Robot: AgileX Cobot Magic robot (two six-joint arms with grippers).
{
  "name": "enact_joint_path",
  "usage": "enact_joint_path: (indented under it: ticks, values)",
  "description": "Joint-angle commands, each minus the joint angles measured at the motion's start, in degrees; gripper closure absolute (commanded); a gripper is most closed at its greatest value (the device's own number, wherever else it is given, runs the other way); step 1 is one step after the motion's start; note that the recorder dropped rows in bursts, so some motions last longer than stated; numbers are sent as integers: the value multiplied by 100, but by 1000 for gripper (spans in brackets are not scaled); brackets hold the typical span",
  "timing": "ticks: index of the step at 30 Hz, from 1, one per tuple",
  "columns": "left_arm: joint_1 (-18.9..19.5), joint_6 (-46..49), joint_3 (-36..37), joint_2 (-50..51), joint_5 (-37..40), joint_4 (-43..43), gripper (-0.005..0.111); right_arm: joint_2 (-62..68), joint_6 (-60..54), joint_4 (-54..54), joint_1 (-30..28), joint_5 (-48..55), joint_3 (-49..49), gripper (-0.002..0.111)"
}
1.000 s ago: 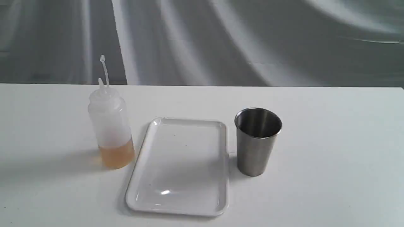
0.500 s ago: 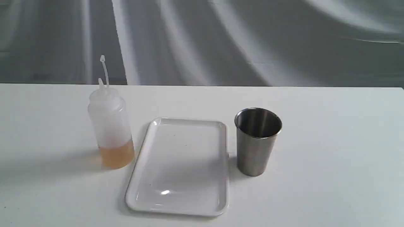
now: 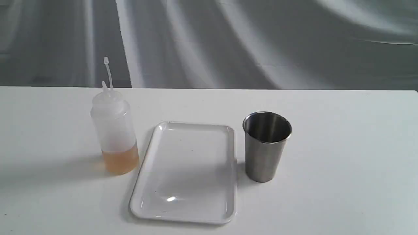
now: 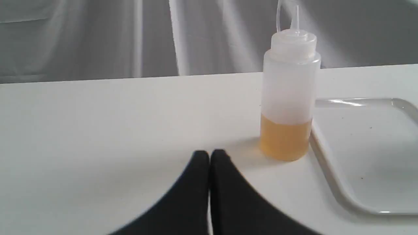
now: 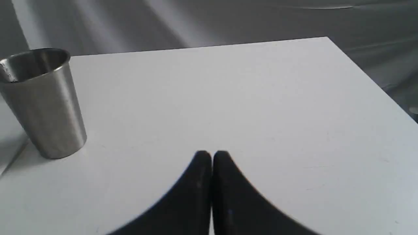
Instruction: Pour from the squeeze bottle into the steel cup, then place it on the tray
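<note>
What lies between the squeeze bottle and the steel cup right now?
The tray lies flat on the table between the squeeze bottle and the steel cup, with nothing on it. The exterior view shows this.

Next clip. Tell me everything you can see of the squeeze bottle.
The squeeze bottle is a translucent white plastic cylinder with a cone nozzle, uncapped; its thin tethered cap strap sticks upward. Amber liquid fills the lower part, and the rest looks empty. It stands upright on the white table, close beside the white tray; whether they touch cannot be told. Nothing grips it.
</note>
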Motion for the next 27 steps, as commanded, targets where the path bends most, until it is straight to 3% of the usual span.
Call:
enact_joint_path:
  ticks: [1,9,13,27]
  values:
    - [9,-28,25,-15,-43,-6,107,-31,7,17,-44,-10,19,108]
    - [9,-15,25,-15,-43,-6,107,-31,6,17,-44,-57,19,108]
    - [9,-15,25,-15,-43,-6,107,-31,6,17,-44,-554,19,108]
    - [9,-17,25,-15,-43,-6,107,-31,440,17,-44,-4673,19,108]
